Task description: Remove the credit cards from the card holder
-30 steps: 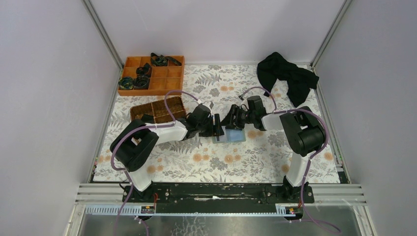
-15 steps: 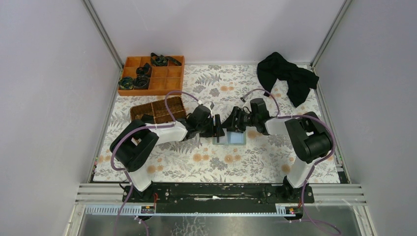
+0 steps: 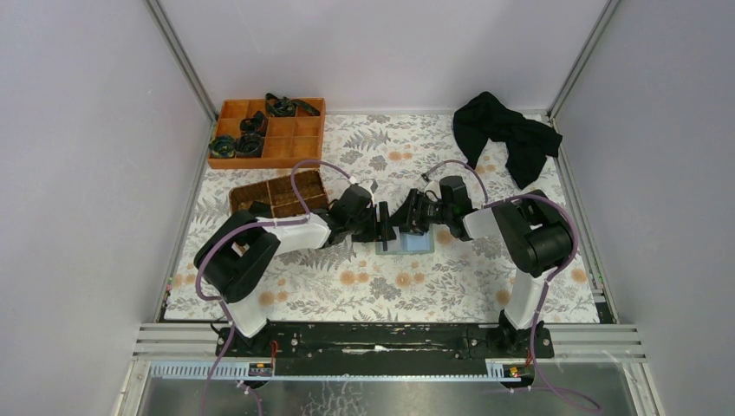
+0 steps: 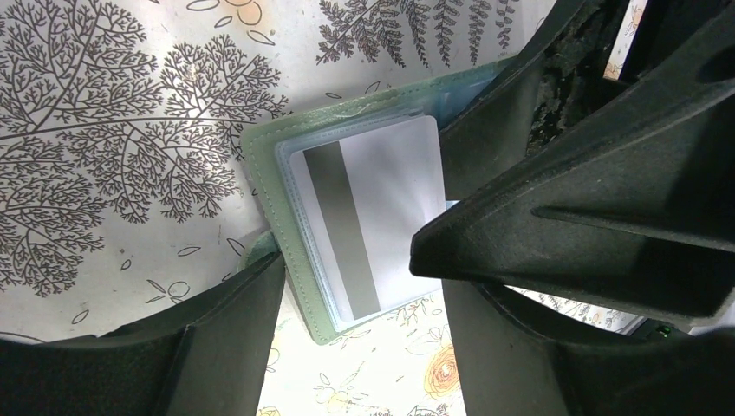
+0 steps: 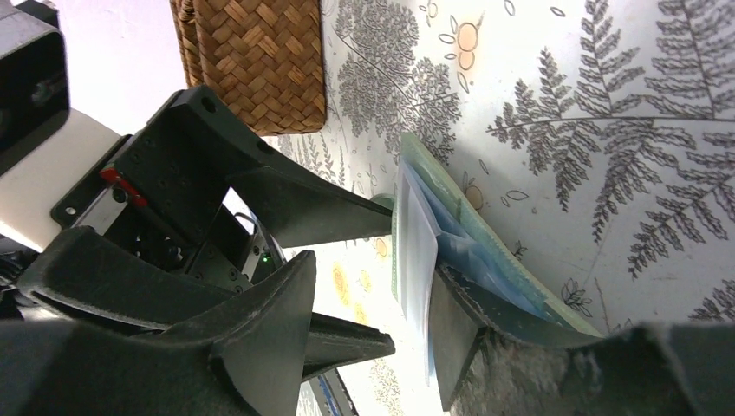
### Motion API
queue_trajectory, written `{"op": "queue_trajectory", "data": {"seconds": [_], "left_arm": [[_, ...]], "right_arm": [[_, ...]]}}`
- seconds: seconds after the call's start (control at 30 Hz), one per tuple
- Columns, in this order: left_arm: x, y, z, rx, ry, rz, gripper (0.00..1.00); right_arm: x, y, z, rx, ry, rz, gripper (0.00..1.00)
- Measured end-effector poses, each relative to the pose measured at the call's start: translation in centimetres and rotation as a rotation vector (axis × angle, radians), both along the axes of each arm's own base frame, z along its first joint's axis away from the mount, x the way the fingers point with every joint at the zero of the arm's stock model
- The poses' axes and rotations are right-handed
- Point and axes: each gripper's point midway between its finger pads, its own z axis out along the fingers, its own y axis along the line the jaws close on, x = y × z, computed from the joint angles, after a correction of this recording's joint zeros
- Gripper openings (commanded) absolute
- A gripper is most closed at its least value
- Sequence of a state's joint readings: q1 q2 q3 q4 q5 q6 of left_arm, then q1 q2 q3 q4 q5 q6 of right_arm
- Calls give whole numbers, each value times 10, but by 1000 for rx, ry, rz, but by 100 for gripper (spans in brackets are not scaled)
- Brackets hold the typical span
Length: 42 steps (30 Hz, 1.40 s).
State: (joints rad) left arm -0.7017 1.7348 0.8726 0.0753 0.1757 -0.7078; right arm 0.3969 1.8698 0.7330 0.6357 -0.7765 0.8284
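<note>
The card holder (image 3: 418, 245) lies open on the floral mat, grey-green rim (image 4: 267, 178) and blue-teal inside (image 5: 507, 273). A whitish credit card (image 4: 381, 195) with a grey stripe lies on top of it, and its edge is lifted in the right wrist view (image 5: 418, 251). Other cards are hidden. My left gripper (image 3: 382, 227) is open, its jaws straddling the holder's near edge (image 4: 364, 290). My right gripper (image 3: 407, 223) is open and reaches in from the right (image 5: 374, 273). One of its fingers (image 5: 455, 338) is tucked under the lifted card and the other stands well apart.
A brown wicker basket (image 3: 279, 194) sits just behind the left arm and shows in the right wrist view (image 5: 260, 61). An orange divided tray (image 3: 299, 143) with dark items stands at the back left. A black cloth (image 3: 507, 134) lies at the back right.
My right gripper has barely moved, only turning a little. The left gripper has stayed in place.
</note>
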Motion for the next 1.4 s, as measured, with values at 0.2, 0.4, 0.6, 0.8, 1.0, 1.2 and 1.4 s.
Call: {"op": "queue_trajectory", "data": {"seconds": [0.2, 0.4, 0.6, 0.8, 1.0, 1.2, 1.4], "left_arm": [[0, -2, 0, -3, 5, -5, 73], [0, -2, 0, -1, 6, -6, 74], [2, 0, 1, -5, 10, -1, 74], [4, 2, 0, -23, 31, 3, 74], [5, 3, 0, -45, 53, 9, 74], [11, 3, 0, -71, 61, 17, 73], [21, 2, 1, -92, 43, 31, 73]], "right_arm": [[0, 1, 1, 2, -8, 2, 56], [0, 0, -1, -10, -11, 5, 58], [-4, -7, -5, -84, -22, 31, 59], [-6, -14, -5, -119, -35, 44, 58], [-8, -22, -8, -140, -22, 46, 56], [-7, -26, -8, -141, -23, 45, 39], [-12, -29, -10, -142, -6, 53, 26]]}}
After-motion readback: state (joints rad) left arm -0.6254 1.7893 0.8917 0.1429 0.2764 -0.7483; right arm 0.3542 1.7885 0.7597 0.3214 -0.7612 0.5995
